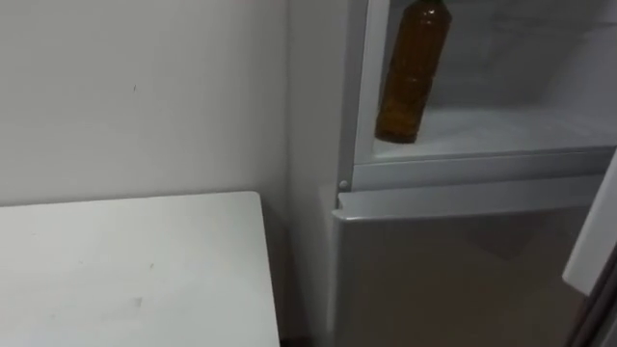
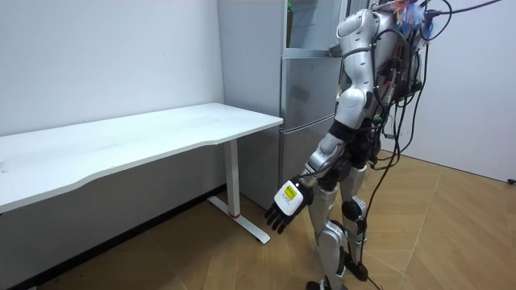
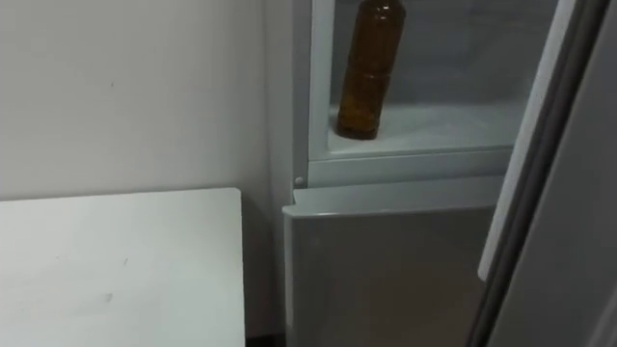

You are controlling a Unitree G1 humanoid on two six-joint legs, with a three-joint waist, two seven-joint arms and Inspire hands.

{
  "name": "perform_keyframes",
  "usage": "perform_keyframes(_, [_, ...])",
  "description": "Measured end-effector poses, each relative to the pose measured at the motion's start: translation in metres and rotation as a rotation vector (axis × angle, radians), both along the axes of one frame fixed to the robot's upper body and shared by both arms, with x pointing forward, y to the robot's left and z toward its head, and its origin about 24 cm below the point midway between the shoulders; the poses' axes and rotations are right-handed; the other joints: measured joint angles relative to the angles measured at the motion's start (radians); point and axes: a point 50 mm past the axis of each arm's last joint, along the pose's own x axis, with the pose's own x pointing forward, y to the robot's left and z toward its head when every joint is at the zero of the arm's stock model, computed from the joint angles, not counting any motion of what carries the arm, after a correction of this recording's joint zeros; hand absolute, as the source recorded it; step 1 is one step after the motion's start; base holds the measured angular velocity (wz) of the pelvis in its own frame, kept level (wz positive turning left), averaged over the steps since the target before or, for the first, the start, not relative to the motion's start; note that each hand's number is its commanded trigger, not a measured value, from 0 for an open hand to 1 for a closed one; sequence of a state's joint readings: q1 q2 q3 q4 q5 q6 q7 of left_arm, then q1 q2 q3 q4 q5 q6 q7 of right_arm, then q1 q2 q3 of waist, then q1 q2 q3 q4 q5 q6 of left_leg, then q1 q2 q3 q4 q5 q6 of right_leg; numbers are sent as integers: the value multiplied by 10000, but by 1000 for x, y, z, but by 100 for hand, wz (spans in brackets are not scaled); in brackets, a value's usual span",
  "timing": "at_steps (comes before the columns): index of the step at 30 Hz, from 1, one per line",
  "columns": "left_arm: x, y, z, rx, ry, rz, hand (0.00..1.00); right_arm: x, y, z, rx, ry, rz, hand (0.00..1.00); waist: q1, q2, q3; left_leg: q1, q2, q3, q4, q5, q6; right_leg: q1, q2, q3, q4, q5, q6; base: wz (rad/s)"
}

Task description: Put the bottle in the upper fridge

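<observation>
Brown bottle [image 1: 413,72]: upright, near-left corner of upper fridge [image 1: 482,166] shelf. Left hand [image 2: 286,208]: hanging low, fingers relaxed, holding nothing.

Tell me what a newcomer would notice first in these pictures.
A brown bottle stands upright inside the open upper fridge, near the left front corner of its shelf, with nothing holding it. A white table sits to the fridge's left. In the room view the robot stands before the fridge, its left hand hanging low with fingers open.
</observation>
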State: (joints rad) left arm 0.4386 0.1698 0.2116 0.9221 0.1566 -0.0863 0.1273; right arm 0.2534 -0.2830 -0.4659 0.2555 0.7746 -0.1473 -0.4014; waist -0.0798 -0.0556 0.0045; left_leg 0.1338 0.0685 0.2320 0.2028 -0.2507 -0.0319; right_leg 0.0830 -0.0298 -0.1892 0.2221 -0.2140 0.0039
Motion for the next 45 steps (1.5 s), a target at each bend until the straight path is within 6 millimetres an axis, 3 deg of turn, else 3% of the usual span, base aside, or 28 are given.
perform_keyframes(4, [6, 0, -1, -41, -134, -80, 0, 9, -3, 29, -1035, -567, -790, 0, 3, -98, 38, -74, -7, 146, 12, -1, 0, -182, -1, 106, -2, 5, 6, -10])
perform_keyframes(11, [12, 2, 1, 18, -297, -234, 0, 18, -12, 88, -3458, -1539, -1449, 0, -73, -91, 21, -192, -39, 292, -38, 0, 2, -323, -19, 227, -2, -14, 41, -6])
perform_keyframes(16, [14, 2, 1, -5, -396, -259, 0, 29, -6, 112, -4138, -2418, -1539, 0, -70, -165, 11, -183, -41, 291, -48, 1, 2, -365, -23, 234, 11, -13, 41, 0])
perform_keyframes(24, [9, 2, 0, -150, -188, -275, 0, 44, 10, 169, -5791, -4455, -1072, 0, -57, -263, -19, -160, -42, 104, -100, 2, 4, -390, -21, 150, 145, -12, 41, 4])
perform_keyframes(27, [4, 1, 0, -204, -42, -252, 0, 41, 15, 180, -6489, -4717, -1133, 0, 9, -367, -2, -89, -39, 117, -48, 1, 4, -302, -23, 130, 134, -13, 41, 2])
perform_keyframes(34, [5, 0, -1, -246, -38, -309, 0, 40, 27, 199, -7705, -5350, -1093, 0, 22, -381, 19, -58, -41, 116, -39, 1, 6, -299, -32, 142, 129, -11, 38, 0])
perform_keyframes(40, [5, -1, -1, -332, -9, -356, 0, 43, 39, 206, -7961, -5854, -638, 0, 115, -209, -39, -6, -38, 129, -35, 2, 8, -264, -31, 146, 224, -7, 31, 0])
perform_keyframes(45, [4, -2, -4, -601, 142, -370, 0, 45, 46, 208, -8102, -6038, -138, 0, 277, -89, 4, 31, -37, 121, -25, 3, 8, -242, -32, 156, 261, -12, 30, 0])
